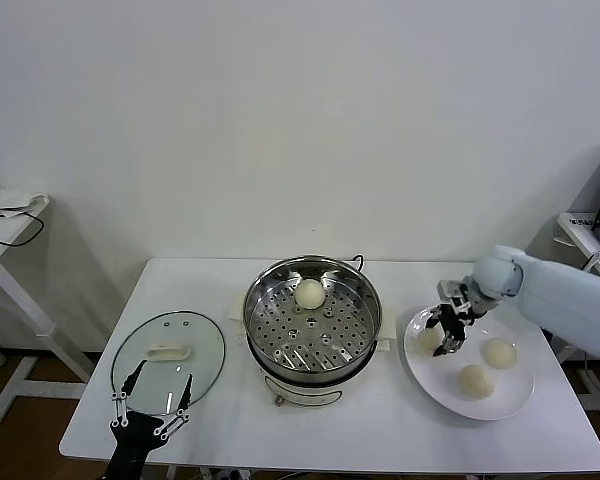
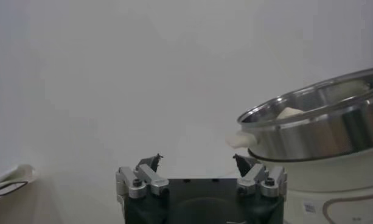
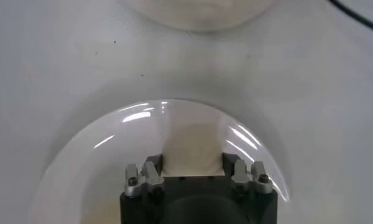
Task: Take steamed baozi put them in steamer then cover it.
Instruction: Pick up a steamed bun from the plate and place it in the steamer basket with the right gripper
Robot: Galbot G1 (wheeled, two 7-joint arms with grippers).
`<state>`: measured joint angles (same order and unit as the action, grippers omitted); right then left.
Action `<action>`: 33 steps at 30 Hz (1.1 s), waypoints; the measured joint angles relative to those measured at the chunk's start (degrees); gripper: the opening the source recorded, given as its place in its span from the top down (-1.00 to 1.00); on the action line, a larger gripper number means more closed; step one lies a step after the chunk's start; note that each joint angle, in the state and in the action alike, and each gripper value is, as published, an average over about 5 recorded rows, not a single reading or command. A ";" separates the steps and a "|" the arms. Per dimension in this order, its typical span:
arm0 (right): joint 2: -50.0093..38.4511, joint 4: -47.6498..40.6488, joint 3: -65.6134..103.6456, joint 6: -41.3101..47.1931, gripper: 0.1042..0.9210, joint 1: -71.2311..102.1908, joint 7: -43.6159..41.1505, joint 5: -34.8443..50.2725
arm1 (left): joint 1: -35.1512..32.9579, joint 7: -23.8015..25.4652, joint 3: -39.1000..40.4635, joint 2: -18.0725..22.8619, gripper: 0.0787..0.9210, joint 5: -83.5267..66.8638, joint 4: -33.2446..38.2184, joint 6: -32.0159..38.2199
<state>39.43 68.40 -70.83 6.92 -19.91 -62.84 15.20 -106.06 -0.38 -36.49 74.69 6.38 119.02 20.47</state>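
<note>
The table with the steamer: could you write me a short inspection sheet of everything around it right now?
Surface: white table.
Job's things: one baozi in the steamer; three on the plate; cover lying flat, left of the steamer.
Clutter: nothing seen.
Grippers: right gripper around a plate baozi; left gripper open, over the cover's near edge.
Cables: black cord behind the steamer.
Surroundings: white wall, side tables.

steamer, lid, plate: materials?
The steamer: polished steel by its mirror-bright wall and perforated tray, on a cream base, probably plastic. The cover: clear glass, table visible through it, thin metal-looking rim. The plate: glossy white, ceramic or melamine.
</note>
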 measured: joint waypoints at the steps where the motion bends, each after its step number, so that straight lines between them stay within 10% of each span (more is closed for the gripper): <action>1: 0.09 0.38 -0.32 -0.08 -0.32 -1.59 -1.18 0.21 | 0.04 0.00 0.03 -0.08 -0.77 -0.01 0.06 0.00; 14: 8.48 7.09 -6.54 2.60 -0.33 -21.52 -10.24 9.68 | 0.48 -0.08 0.89 -0.19 -0.77 0.01 0.42 0.18; 33: 29.98 6.76 -14.73 11.46 -0.34 -21.97 1.01 21.44 | 1.54 -0.30 1.35 -0.14 -0.77 0.14 -0.19 0.10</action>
<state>69.41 75.16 -85.56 18.39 -41.88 -61.83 36.64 -104.51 -0.68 -35.14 74.55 6.51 118.84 20.57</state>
